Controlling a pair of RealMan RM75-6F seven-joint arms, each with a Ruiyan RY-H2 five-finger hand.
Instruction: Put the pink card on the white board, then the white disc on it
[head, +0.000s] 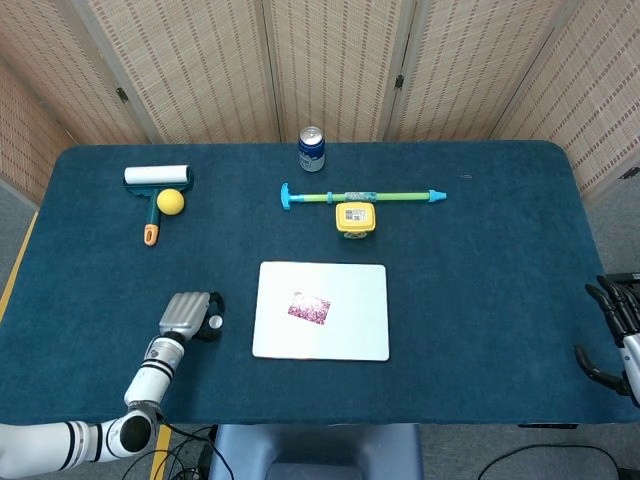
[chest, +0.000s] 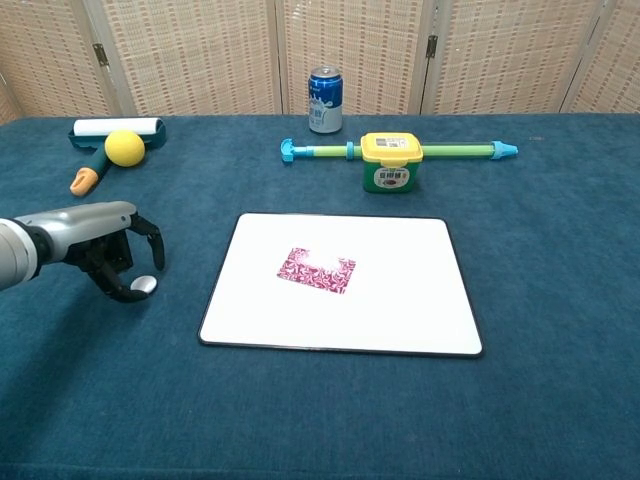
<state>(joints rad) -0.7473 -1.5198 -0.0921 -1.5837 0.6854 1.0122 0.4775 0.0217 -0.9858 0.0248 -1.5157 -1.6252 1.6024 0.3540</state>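
Reaching in from the table's (head: 480, 300) front-left corner, left arm stretched low over the blue cloth, left hand (chest: 108, 252) sitting palm-down just left of the white board (chest: 400, 300). Curling dark fingers (chest: 152, 240) downward around the white disc (chest: 145, 285), fingertips touching or nearly touching it; whether actually pinching it, cannot tell. Disc seemingly lying on the cloth, just off the board's left edge, apart from it. Showing in the head view as a grey hand back (head: 184, 312) with the disc (head: 215, 322) peeking out at its right side.

Lying flat near the middle of the board, slightly left of centre: the pink card (chest: 316, 270).

Hanging off the table's front-right edge, mostly out of frame: right hand (head: 615, 335), dark fingers apart and holding nothing.

Resting along the far edge: lint roller (head: 157, 176) with yellow ball (head: 171, 201), soda can (head: 311, 148), green-and-blue rod (head: 362, 196), yellow-lidded green tub (head: 355, 217).
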